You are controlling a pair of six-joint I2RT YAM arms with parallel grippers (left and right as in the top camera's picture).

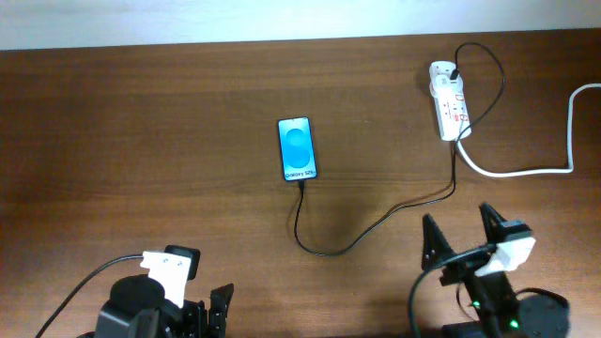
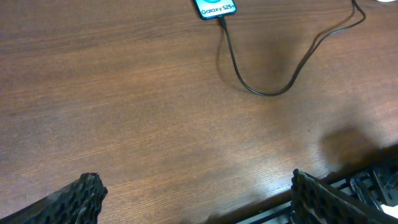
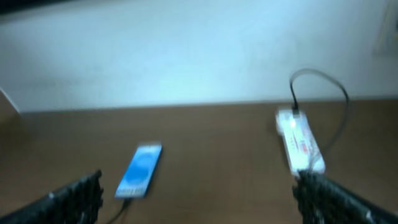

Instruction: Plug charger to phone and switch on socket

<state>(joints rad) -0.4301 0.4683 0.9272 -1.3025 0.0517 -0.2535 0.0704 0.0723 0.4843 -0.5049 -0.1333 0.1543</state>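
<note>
Both your left gripper (image 2: 194, 183) and right gripper (image 1: 457, 218) gape empty near you. A thin black charger cable (image 1: 376, 225) joins the flat blue phone (image 1: 297, 148), middle, to the white oblong socket (image 1: 449, 101), far right.

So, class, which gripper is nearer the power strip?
Right. The right gripper is directly below the power strip in the overhead view; the left gripper is far off at bottom left.

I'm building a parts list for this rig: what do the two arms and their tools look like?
The left arm and right arm are black. The left tool and right tool each have two black fingers with dimpled faces and a white block behind. Black cables loop beside each base; a green light shows on the right arm.
</note>
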